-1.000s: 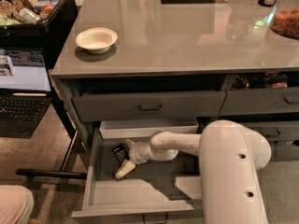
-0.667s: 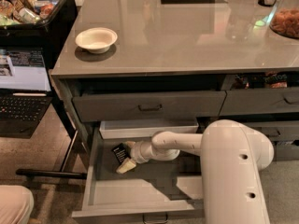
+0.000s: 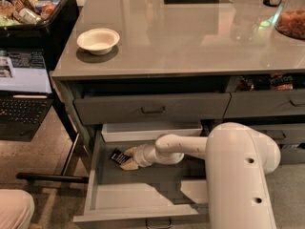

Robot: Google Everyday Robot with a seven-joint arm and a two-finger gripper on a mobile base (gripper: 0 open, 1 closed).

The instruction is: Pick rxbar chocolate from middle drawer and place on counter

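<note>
Glossy counter (image 3: 190, 37), claw (image 3: 125, 158) in middle drawer (image 3: 128, 194)

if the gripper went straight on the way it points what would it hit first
The gripper, low in the middle drawer, points left. The rxbar chocolate lies right ahead of it, so it would probably meet that first.
</note>
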